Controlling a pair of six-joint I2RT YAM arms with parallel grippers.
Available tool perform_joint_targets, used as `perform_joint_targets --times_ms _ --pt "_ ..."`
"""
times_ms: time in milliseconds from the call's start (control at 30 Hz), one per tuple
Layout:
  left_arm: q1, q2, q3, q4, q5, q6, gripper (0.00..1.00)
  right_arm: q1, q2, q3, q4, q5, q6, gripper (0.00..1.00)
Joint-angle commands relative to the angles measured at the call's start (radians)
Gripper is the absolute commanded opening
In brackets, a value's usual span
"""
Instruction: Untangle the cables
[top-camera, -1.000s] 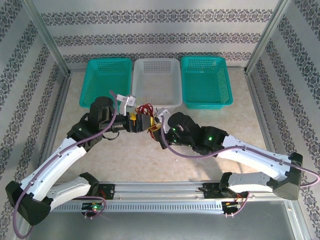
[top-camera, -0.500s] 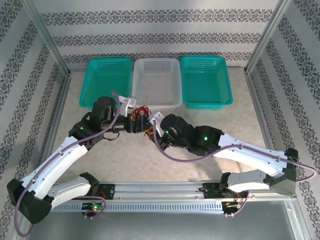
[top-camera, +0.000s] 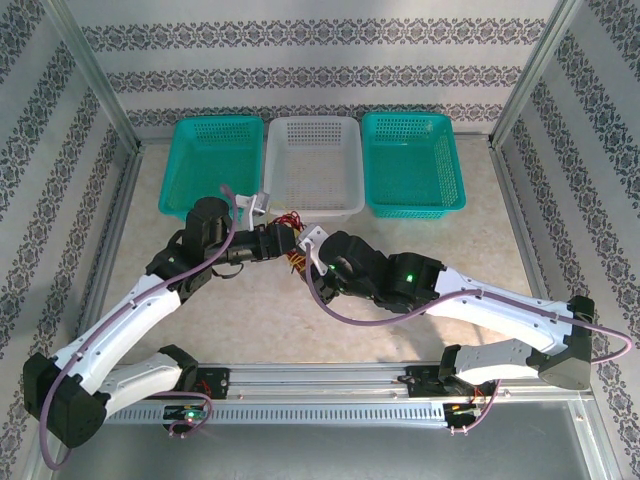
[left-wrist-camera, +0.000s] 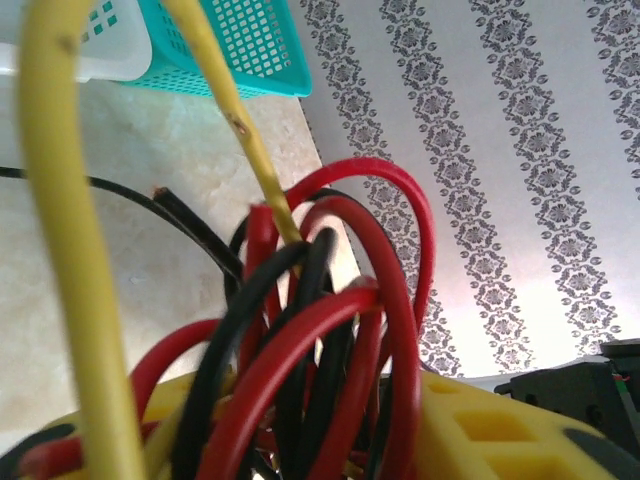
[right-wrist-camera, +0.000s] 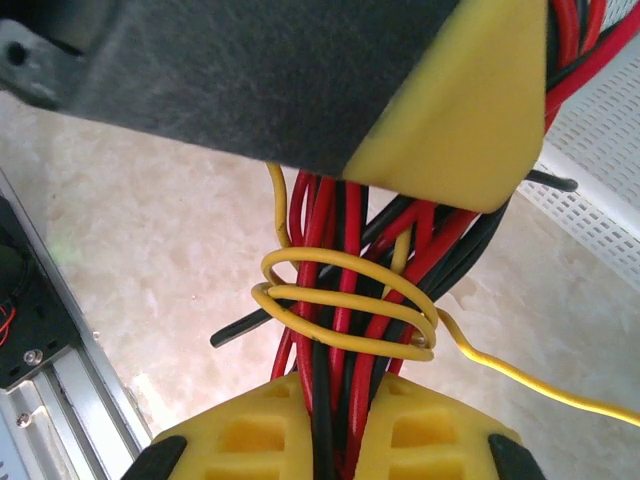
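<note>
The cables (top-camera: 291, 222) are a knot of thin red, black and yellow wires held between both grippers, just in front of the white basket. My left gripper (top-camera: 284, 241) comes from the left. Its yellow fingers (left-wrist-camera: 490, 430) sit on either side of the red and black loops (left-wrist-camera: 330, 330), which fill the gap between them. My right gripper (top-camera: 304, 258) is shut on the same bundle (right-wrist-camera: 345, 300) from the right. A yellow cable (right-wrist-camera: 340, 300) coils three times round the strands just beyond the right gripper's (right-wrist-camera: 335, 420) tips. The left gripper's finger (right-wrist-camera: 450, 120) hangs right above that coil.
Three baskets stand along the back: teal (top-camera: 175, 165), white (top-camera: 313, 121) and teal (top-camera: 412, 116). Metal frame posts and patterned walls close in both sides. A rail (top-camera: 320, 385) runs along the near edge between the arm bases.
The left gripper's jaws have closed in from wide open onto the cable bundle. The right gripper has barely moved.
</note>
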Motion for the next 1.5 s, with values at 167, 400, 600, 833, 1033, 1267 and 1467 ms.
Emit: perform_joint_targets --times_ms 167,400,600,833,1033,1267,1467 --pt "0.002 0.007 -0.024 0.115 0.077 -0.015 0.15 0.020 -0.018 -0.010 0.094 0.006 -0.018 0.08" --pt "0.030 -0.025 -0.039 0.137 0.004 -0.004 0.00 0.019 -0.123 -0.034 0.076 0.326 0.068 0.70" --pt "0.053 -0.112 -0.105 0.303 0.008 -0.023 0.00 -0.018 -0.259 -0.041 0.027 0.444 0.233 0.93" --pt "0.054 -0.154 -0.165 0.535 0.065 -0.107 0.00 -0.228 -0.274 -0.087 0.157 -0.023 0.440 0.67" --pt "0.054 -0.144 -0.158 0.551 0.093 -0.122 0.00 -0.229 -0.223 -0.075 0.238 -0.129 0.455 0.53" --pt "0.054 -0.131 -0.156 0.591 0.102 -0.144 0.00 -0.264 -0.192 -0.078 0.274 -0.190 0.517 0.28" --pt "0.054 -0.112 -0.146 0.607 0.127 -0.150 0.00 -0.284 -0.187 -0.078 0.288 -0.224 0.520 0.03"
